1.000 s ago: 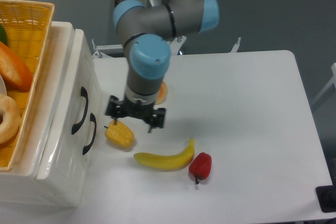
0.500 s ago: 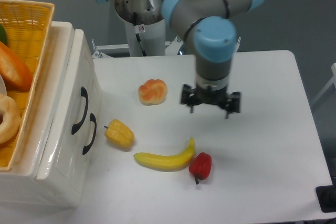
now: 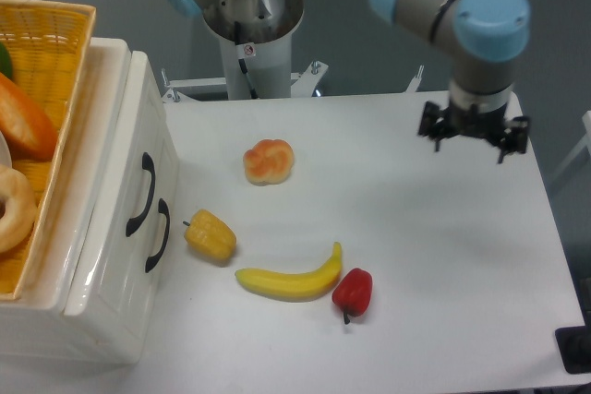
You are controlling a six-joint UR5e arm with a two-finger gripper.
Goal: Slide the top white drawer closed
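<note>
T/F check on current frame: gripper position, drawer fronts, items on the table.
1. The gripper is touching a drawer handle. False: it hangs over the table's far right side, away from the cabinet.
2. A banana lies beside a red pepper. True.
3. The gripper holds the yellow pepper. False: that pepper lies on the table.
4. The top white drawer has a black handle. True.

Top white drawer (image 3: 120, 209) pushed in, claw (image 3: 472, 142) spread, well apart
</note>
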